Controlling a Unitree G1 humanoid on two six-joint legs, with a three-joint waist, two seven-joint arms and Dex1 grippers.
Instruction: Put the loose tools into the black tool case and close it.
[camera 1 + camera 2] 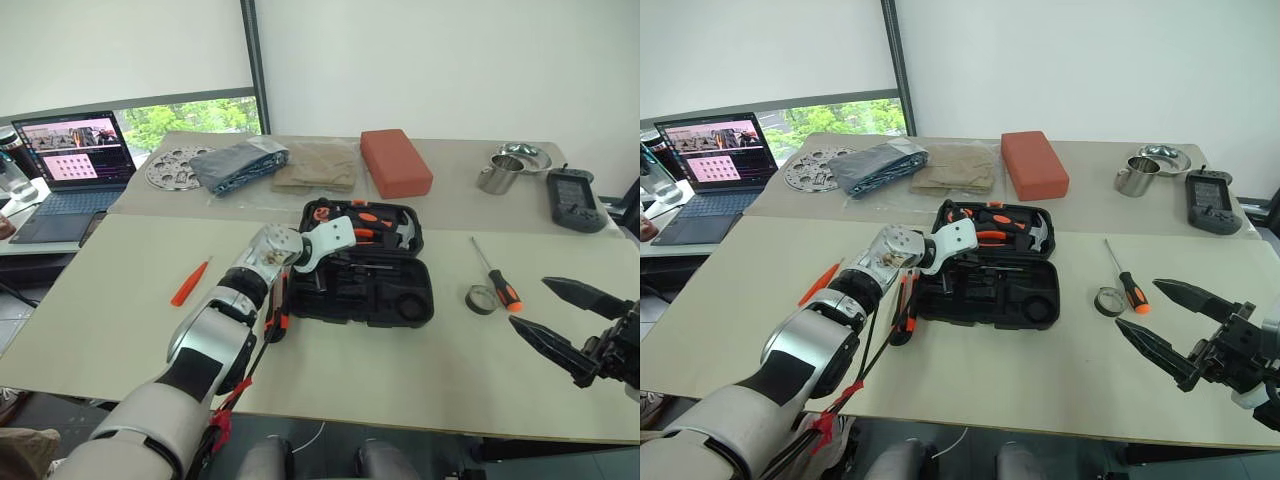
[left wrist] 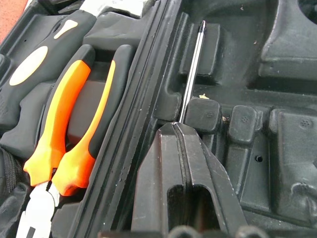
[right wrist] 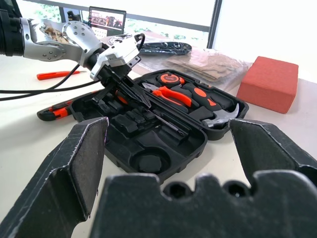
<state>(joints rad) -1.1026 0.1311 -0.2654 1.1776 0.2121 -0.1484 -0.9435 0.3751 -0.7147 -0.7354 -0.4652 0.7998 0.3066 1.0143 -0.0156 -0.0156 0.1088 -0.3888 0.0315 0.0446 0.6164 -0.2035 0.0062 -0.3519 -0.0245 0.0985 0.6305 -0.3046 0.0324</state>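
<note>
Left pincer point(image 2: 181, 131), tilted down, apparently pinches a screwdriver point(image 2: 194, 69) inside the black tool case point(image 1: 400, 300).

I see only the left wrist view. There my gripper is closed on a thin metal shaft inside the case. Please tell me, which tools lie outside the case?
Observer: One orange screwdriver lies on the table, left of the black tool case.
Operator: And on the right side?
Observer: An orange-and-black screwdriver lies there, with the grey tape roll close beside it.
Operator: Where is the right gripper?
Observer: The right gripper hangs open to the right of the tape roll, holding nothing.
</note>
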